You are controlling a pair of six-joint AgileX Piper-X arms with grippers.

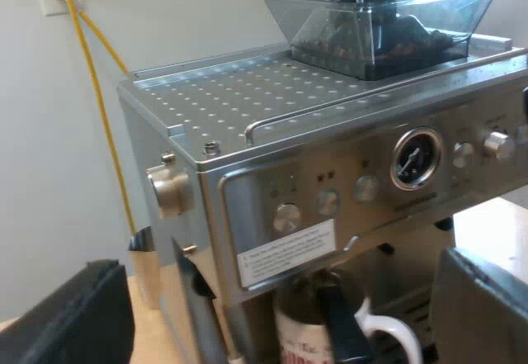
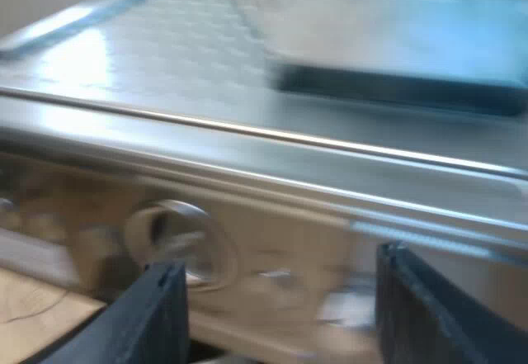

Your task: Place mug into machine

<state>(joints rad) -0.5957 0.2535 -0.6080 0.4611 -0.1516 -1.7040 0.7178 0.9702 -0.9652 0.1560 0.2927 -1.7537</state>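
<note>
— Start with the left gripper. How is it held?
— The left gripper (image 1: 276,261) is spread wide. Its two black fingers (image 1: 70,319) are well apart, with nothing between them. It points at the front of the espresso machine (image 1: 247,108). It is held off from the machine, high enough to look across the perforated top plate.
— And the right?
— The right gripper (image 2: 276,261) is only partly open and empty, its two fingers (image 2: 161,314) apart. It sits close up to the machine's front panel, about level with the top edge, and points toward the round gauge (image 2: 177,244).
— Where is the mug?
— There is one mug (image 1: 301,335), with a white handle showing and red lettering on its side. It stands in the machine's front bay, under the control panel, and neither gripper touches it. Something dark stands just in front of it; I cannot tell what.
— Count the rest.
— One machine. One bean hopper (image 1: 384,17) on its top, smoky clear plastic with beans in it. One gauge on the panel, and five round knobs or buttons in the row with it. One larger knob (image 1: 169,191) on the side wall. One white label (image 1: 287,252) below the buttons. One yellow cable (image 1: 95,92) runs up to a wall socket behind the machine.
— What carries it all?
— A pale wooden bench (image 2: 33,306). I cannot tell where the machine stands relative to the bench's edges.
</note>
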